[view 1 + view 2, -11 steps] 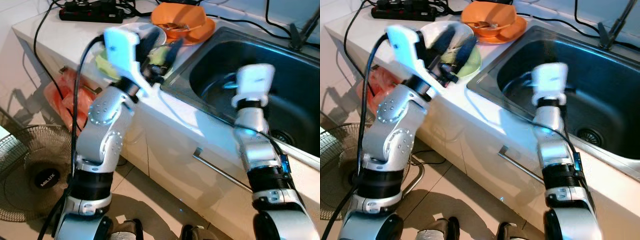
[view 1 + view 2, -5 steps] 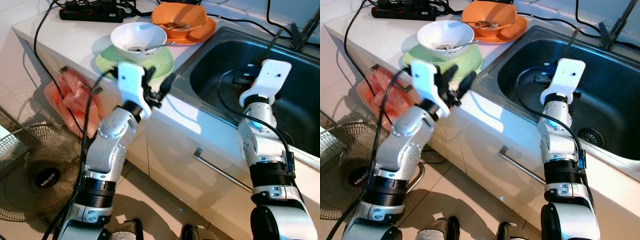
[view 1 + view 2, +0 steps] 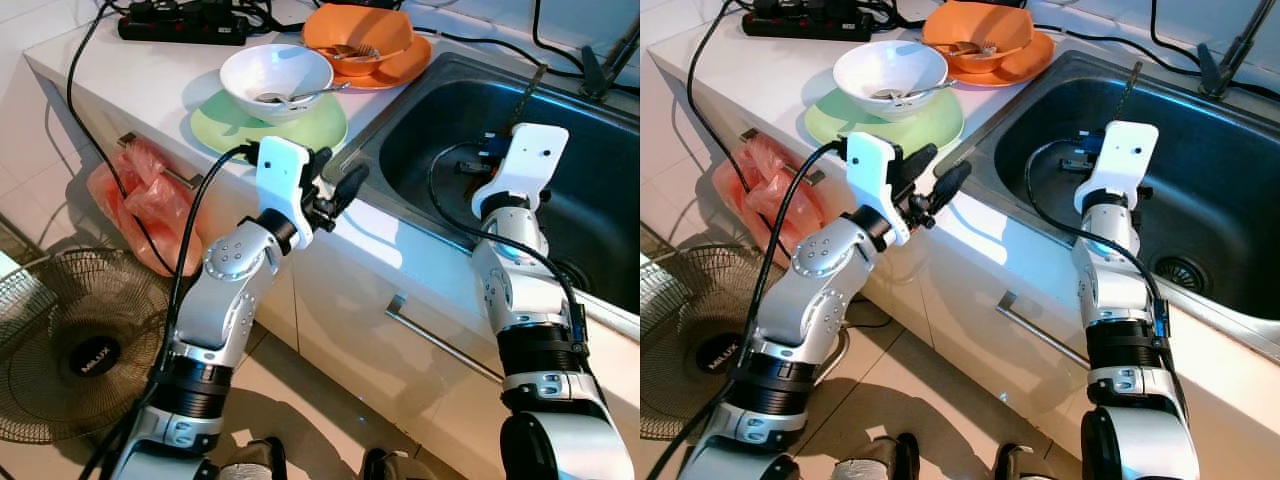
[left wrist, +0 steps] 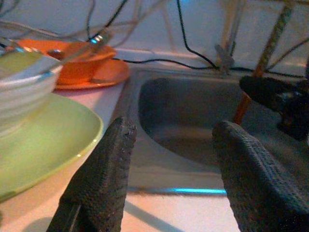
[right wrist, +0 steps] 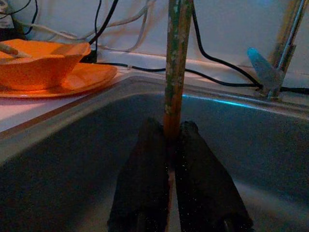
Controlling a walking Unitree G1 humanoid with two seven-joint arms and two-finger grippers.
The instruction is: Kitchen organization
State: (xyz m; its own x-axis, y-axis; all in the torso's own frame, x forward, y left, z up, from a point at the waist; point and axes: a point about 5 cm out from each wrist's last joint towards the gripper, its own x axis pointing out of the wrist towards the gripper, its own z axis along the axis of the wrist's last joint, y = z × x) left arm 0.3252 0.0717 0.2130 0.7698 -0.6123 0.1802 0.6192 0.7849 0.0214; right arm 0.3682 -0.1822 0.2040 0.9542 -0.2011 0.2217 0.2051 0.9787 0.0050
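A: What does the right gripper [image 5: 175,159] hold?

B: A thin, stained brown-green stick [image 5: 176,63], pinched upright between its closed fingers over the steel sink basin [image 3: 1200,190]; I judge it is being carried for sorting.

A: And the left gripper [image 4: 171,188]?

B: Fingers spread, empty, beside the green plate [image 3: 300,128] under the white bowl [image 3: 275,78]; a second ago it was raised over them, now lower.

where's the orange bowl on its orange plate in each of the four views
Left eye view: the orange bowl on its orange plate sits at the top centre, on the white counter beside the steel sink.
Right eye view: top centre, same spot by the sink's far corner.
Left wrist view: upper left, behind the white bowl.
Right wrist view: left edge.
Shared landmark: the sink rim next to the plate.
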